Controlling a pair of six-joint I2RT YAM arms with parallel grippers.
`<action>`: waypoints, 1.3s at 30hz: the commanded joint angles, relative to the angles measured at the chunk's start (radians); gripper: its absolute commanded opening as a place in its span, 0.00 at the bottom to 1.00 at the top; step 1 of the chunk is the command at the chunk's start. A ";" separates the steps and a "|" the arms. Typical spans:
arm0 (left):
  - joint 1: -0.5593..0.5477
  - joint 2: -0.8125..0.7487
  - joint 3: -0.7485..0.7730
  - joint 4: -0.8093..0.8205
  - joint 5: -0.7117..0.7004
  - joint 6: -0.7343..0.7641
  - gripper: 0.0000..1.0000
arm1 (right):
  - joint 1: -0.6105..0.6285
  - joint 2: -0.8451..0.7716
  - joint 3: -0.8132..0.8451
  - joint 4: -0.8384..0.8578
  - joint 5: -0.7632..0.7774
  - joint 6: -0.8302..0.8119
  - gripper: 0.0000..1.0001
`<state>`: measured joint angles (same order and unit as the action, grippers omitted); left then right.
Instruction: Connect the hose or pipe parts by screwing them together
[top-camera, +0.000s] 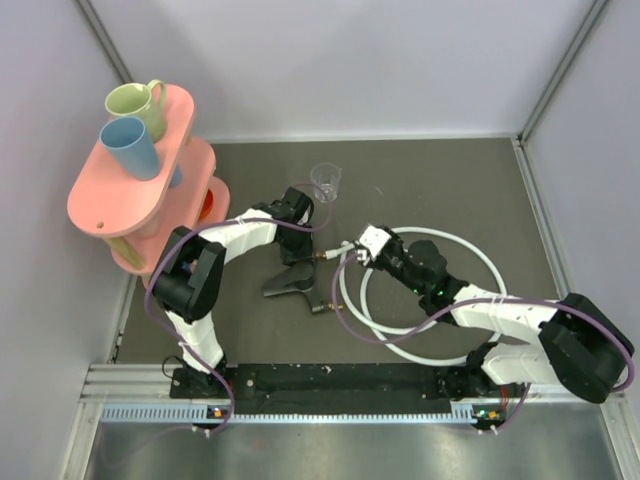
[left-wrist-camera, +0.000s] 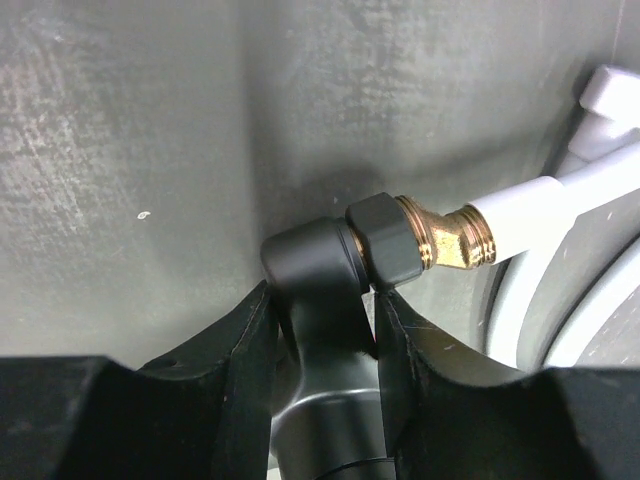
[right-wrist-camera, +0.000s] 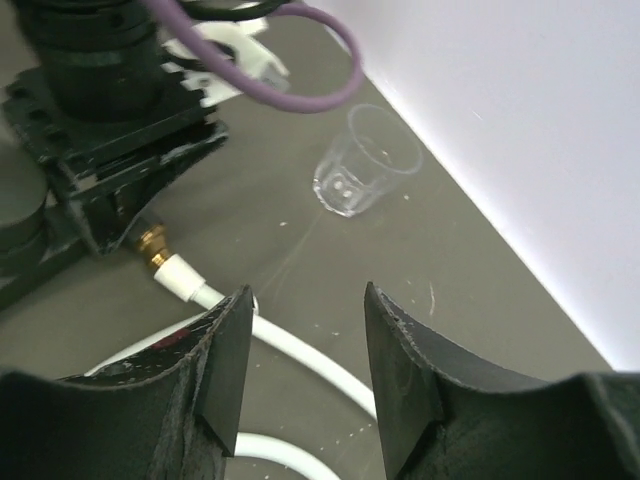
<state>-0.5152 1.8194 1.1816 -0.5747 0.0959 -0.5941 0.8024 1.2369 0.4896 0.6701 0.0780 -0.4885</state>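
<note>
Threading the white hose (left-wrist-camera: 520, 212) onto the black T-shaped fitting (left-wrist-camera: 310, 262) looks to be the step in hand, and it seems well along. In the left wrist view the hose's brass end connector (left-wrist-camera: 445, 235) sits tight against the fitting's black nut, pointing off toward 3 o'clock. A few threads show at the hose side of the connector. The left gripper (left-wrist-camera: 325, 296) pinches the fitting's stem, with a finger pressed on each side of it. In the top view the fitting lies a little left of the table's (top-camera: 450, 180) middle. The hose loops spread out from it at about 3 o'clock, and the clear cup (right-wrist-camera: 365, 160) stands well apart at 1 o'clock. The right gripper (right-wrist-camera: 306, 300) hovers at 2 o'clock from the fitting, near the joined end. Its fingers are spread with nothing between them, and the hose runs along the table beyond them. The pictures do not show whether the joint is fully tight. Judging from this, the next move calls for the right fingers to come down square on the connector or the hose just behind it. They would close firmly and turn about the thread's axis while the left grip keeps the fitting from rolling. A grip too far back on the soft hose would likely twist the hose rather than turn the thread.
</note>
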 joint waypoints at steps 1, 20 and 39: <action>-0.008 -0.080 0.033 0.006 0.093 0.244 0.00 | -0.032 -0.024 -0.075 0.144 -0.345 -0.105 0.49; 0.009 -0.141 0.119 -0.134 0.320 0.445 0.00 | -0.025 0.318 0.004 0.177 -0.506 -0.518 0.61; 0.007 -0.215 0.034 0.028 0.453 0.383 0.00 | -0.012 0.323 0.213 -0.093 -0.501 -0.313 0.00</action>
<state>-0.4934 1.7405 1.2427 -0.6991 0.3771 -0.1665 0.7834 1.6051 0.5613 0.6998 -0.3771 -1.0546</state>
